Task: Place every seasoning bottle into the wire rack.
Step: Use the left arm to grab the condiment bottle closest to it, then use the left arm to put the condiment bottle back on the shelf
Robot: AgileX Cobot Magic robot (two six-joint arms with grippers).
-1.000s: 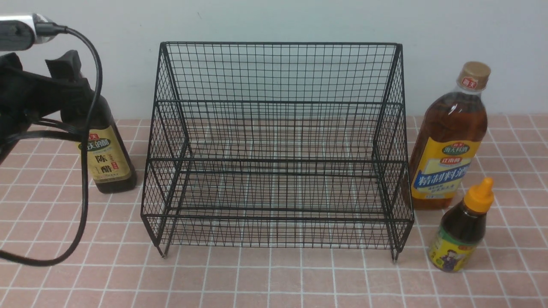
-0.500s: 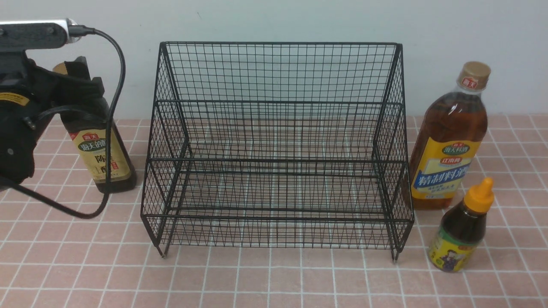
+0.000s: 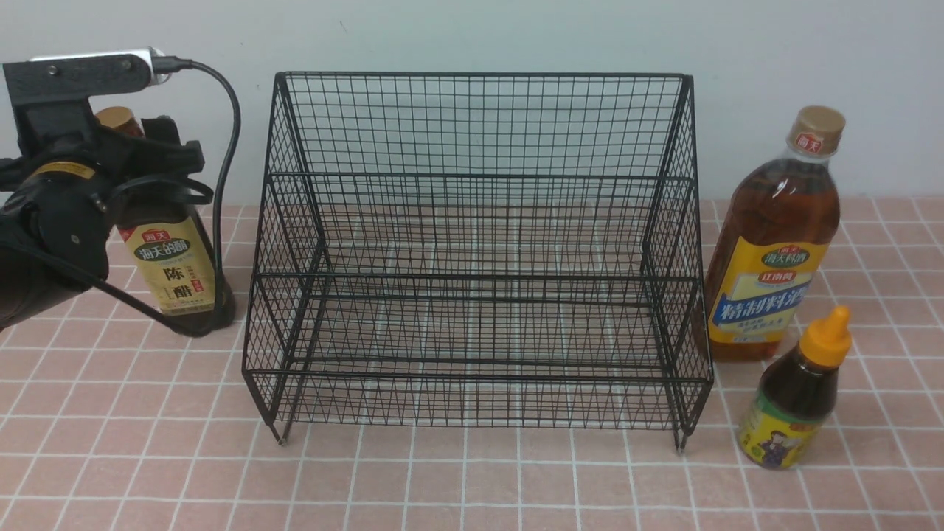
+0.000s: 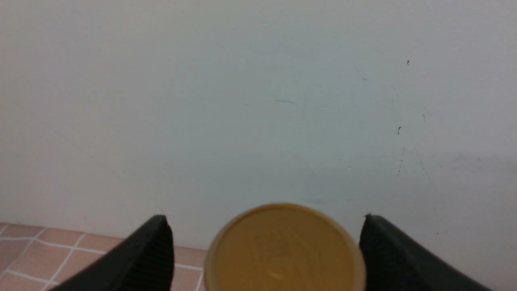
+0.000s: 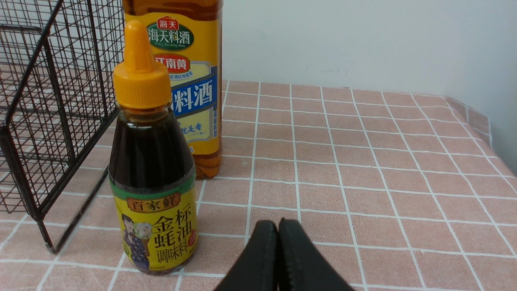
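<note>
Your left claw [image 3: 140, 151], in the front view, stands apart around the neck of the vinegar bottle [image 3: 173, 273], just below its gold cap [image 3: 118, 118]. That bottle stands upright on the bench [image 3: 472, 479], long axis vertical, cap up, label turned toward you. The wire rack [image 3: 479, 125] lies just to this claw's right, holding no bottles, open at the top and front. I judge the coming move turns on a squeeze at the neck, a straight lift, then a carry rightward over the rack's sloping side. The amber bottle [image 3: 774, 251] and the small orange-capped bottle [image 3: 796, 398] stand upright beyond the rack, well apart from this claw and nearer your right arm.

From the left wrist, the left claw [image 4: 264, 220] straddles the gold cap [image 4: 282, 250]: a clear gap on one side, the other finger very near the rim, so not yet clamped.

From the right wrist, your right claw [image 5: 278, 224] is pressed together on nothing. The small orange-capped bottle [image 5: 151, 169] stands ahead of it, nozzle up, with the amber bottle [image 5: 181, 81] behind and the wire rack [image 5: 48, 121] beside them
</note>
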